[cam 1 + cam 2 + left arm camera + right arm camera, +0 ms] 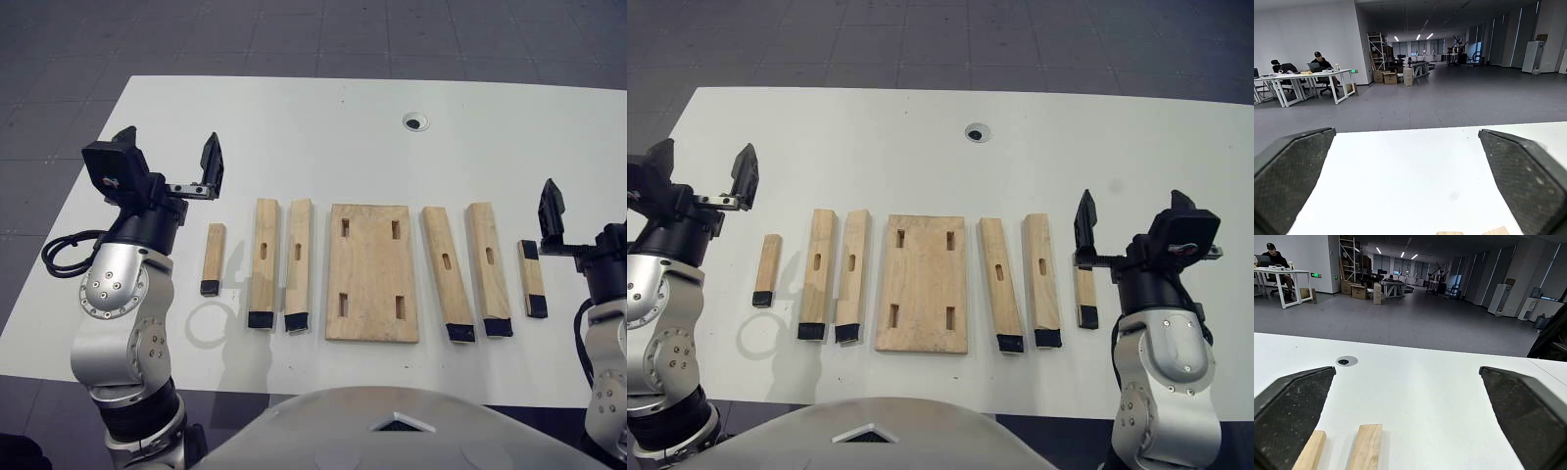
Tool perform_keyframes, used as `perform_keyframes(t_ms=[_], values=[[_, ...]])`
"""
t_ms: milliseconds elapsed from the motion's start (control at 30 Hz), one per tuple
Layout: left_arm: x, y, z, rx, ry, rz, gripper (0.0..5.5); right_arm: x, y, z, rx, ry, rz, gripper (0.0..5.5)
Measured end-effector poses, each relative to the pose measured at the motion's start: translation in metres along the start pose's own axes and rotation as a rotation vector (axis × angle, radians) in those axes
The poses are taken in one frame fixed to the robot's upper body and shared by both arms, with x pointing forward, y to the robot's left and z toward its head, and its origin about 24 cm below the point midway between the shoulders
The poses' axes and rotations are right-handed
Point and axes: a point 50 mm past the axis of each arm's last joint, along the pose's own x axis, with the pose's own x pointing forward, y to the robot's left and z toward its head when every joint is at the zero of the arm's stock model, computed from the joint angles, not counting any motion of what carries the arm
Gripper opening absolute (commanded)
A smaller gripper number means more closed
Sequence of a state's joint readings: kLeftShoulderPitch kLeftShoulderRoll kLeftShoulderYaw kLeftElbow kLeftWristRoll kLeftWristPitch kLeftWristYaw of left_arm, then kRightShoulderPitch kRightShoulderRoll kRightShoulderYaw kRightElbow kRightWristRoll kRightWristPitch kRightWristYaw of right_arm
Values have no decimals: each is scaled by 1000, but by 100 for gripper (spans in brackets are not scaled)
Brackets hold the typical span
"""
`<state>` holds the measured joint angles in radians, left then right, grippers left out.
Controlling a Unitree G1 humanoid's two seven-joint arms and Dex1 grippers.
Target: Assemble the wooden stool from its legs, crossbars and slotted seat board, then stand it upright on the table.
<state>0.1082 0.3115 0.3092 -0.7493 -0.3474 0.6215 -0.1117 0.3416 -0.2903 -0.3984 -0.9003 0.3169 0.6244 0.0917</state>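
Here, the left pincer (1405, 133) and right pincer (1406, 369) hover spread at either end of the row: crossbars (214, 258), legs (265, 262) and seat board (372, 271) flat on the worktop (323, 137).

Grey floor (1449, 98), white desks (1308, 77), ceiling striplights (1429, 35).

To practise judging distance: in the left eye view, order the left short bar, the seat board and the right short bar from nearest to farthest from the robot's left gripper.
1. Left short bar, close by the left gripper.
2. Seat board, in the middle of the row.
3. Right short bar, far right end.
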Motion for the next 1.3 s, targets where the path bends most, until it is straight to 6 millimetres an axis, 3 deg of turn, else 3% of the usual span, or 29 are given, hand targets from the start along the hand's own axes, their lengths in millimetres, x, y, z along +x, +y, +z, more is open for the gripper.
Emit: perform_keyframes(t_ms=[1300], values=[[1,-1,0,15,7,-44,547,-3,3,3,13,-15,-6,550]])
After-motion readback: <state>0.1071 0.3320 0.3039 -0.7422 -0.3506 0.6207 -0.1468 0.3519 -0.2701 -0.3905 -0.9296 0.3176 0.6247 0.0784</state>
